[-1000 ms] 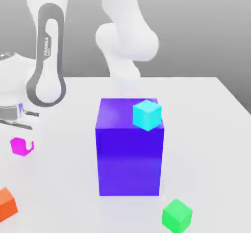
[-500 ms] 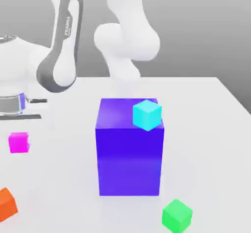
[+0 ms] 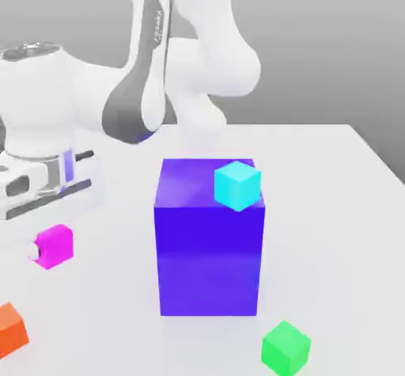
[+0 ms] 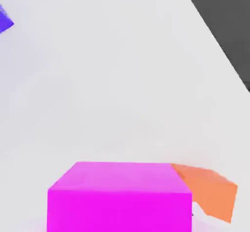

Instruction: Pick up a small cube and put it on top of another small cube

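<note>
Magenta small cube point(image 3: 54, 245) sits low at the exterior view's left, off the white counter point(image 3: 332, 208) as far as we can judge, just below our white arm's hand. Our claw point(image 3: 38, 249) is pressed together on it, pinching its sides; a pale fingertip peeks out at the cube's left face in the exterior view. In the hand view the same cube point(image 4: 119, 197) sits close under the camera, with the small orange cube point(image 4: 210, 192) just beyond it on the counter.

We judge the step in hand to be the carry toward a resting cube. To do it well we should keep the pinch firm and the cube level, raise it clear of the tall blue-purple block point(image 3: 210, 240) if we aim for the small cyan cube point(image 3: 236, 184) on its top, and arrive from straight above so the lower cube is not nudged off. The small green cube point(image 3: 285, 347) on the counter near the block is a lower landing spot, and the orange cube point(image 3: 11, 328) is nearer.

The pink cube looks flat-faced, sharp-edged and evenly bright, about the size of the other small cubes.
</note>
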`<state>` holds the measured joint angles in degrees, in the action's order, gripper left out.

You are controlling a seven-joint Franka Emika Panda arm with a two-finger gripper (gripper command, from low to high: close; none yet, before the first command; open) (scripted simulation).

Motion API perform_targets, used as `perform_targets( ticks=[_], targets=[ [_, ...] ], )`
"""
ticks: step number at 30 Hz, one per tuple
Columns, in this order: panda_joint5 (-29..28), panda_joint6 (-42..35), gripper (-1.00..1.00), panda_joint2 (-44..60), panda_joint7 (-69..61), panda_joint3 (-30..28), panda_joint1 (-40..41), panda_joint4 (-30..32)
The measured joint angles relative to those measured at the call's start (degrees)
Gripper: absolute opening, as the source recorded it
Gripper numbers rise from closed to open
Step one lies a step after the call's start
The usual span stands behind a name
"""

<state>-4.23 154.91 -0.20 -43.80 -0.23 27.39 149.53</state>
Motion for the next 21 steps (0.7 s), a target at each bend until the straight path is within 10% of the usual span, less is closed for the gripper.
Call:
perform_targets(
  ticks=[21],
  targets=[
    [-1.66,-4.44,-1.0,2.35,-42.32,11.48,-12.74,-5.26]
  ],
)
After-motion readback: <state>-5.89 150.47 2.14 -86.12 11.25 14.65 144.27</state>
